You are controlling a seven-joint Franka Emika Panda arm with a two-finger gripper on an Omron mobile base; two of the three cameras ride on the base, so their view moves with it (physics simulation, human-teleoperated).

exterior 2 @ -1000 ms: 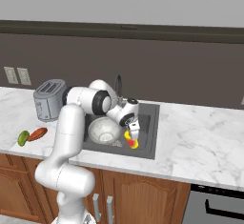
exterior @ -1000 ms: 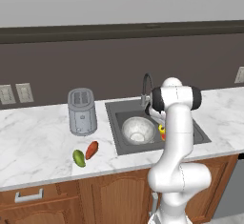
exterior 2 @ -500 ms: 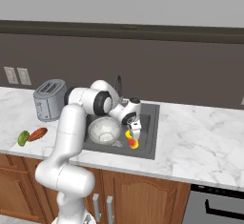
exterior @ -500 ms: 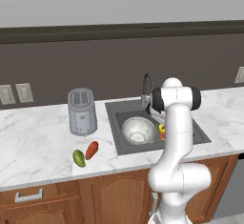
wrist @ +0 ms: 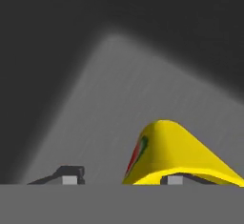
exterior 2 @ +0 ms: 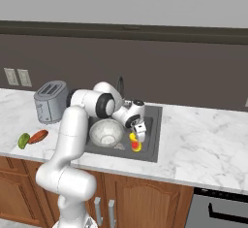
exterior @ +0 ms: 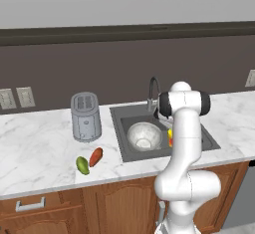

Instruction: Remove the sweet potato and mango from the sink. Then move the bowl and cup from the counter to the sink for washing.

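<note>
Since the basin already holds both pieces of crockery, the entries below record how things lie.

Item: dark grey rectangular recessed sink (exterior: 124, 123), set in the white marble bench (exterior: 40, 143), with a thin curved metal faucet (exterior: 152, 91) at its far edge.

Item: wide round whitish-grey mottled bowl (exterior: 144, 134), upright in the left half of the sink.

Item: small yellow cup (exterior 2: 135, 145) with a red mark, low in the sink, just right of the bowl toward the near wall. Whether it stands or leans I cannot tell.

Item: small tapered orange-red sweet potato (exterior: 95, 156) and small green-yellow oval mango (exterior: 82, 165), side by side on the bench, near left of the sink, in front of the grey toaster (exterior: 85, 116).

Item: tool (exterior 2: 140, 134) of the white arm, down inside the sink directly above the cup. In the hand view its two tips stand well apart, one clear to the side, the other at the cup's edge; I judge it released, gripping nothing.

Risks: with one tip so close to the cup wall, a slanted lift could catch the rim and tip the cup or knock it against the bowl. A wide swing out could strike the faucet.

Markings: the cup's mark reads as a red patch edged in green; no lettering can be made out. No brand is readable on the toaster or on the two wall outlets (exterior: 15, 97) at the far left.
</note>
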